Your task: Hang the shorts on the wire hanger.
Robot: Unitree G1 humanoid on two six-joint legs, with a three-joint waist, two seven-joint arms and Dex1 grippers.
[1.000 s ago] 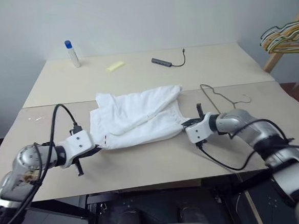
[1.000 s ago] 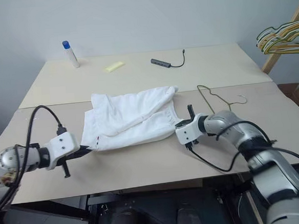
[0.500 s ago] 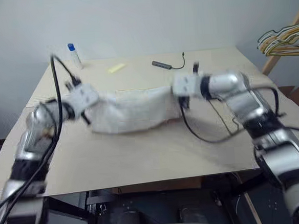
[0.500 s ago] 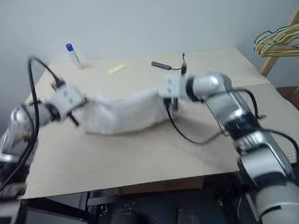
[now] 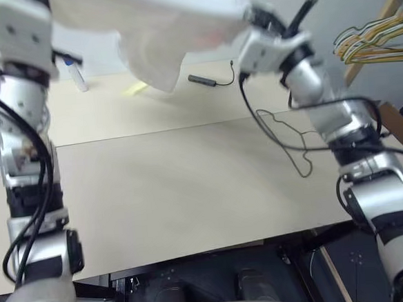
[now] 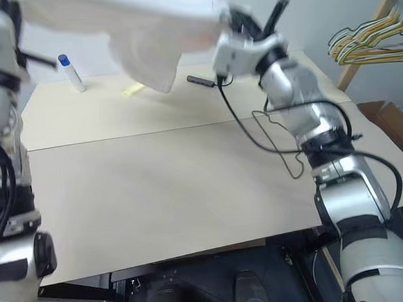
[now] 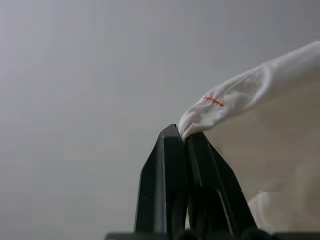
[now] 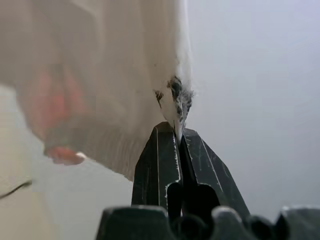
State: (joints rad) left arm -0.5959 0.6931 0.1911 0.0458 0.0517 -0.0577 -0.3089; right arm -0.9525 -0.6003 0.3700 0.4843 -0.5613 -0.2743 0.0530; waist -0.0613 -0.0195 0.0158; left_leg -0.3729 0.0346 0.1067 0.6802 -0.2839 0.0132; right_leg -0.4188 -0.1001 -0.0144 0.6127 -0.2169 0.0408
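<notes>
Shorts: the white soft cloth shorts [image 5: 158, 29] hung high above the beige table [image 5: 156, 189], stretched between both grippers.
Fingers: left gripper [image 7: 183, 132] and right gripper [image 8: 176, 131] were each closed on a corner.
Handling: light and limp, it probably sags; hold near the corners.
Hanger: the thin bare-metal wire hanger [image 5: 292, 139] lay on the table, below the right arm.
Around: a blue-capped bottle [image 6: 70, 72], a yellow pad [image 6: 132, 89], a dark cable adapter [image 6: 201, 80]; nothing seemed to block the way.

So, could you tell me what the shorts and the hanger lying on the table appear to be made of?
The shorts look like soft white woven cloth: they sag and fold between the grippers, with a frayed corner. The wire hanger looks like thin bare metal wire, dull grey, bent into a triangle with a small hook.
</notes>
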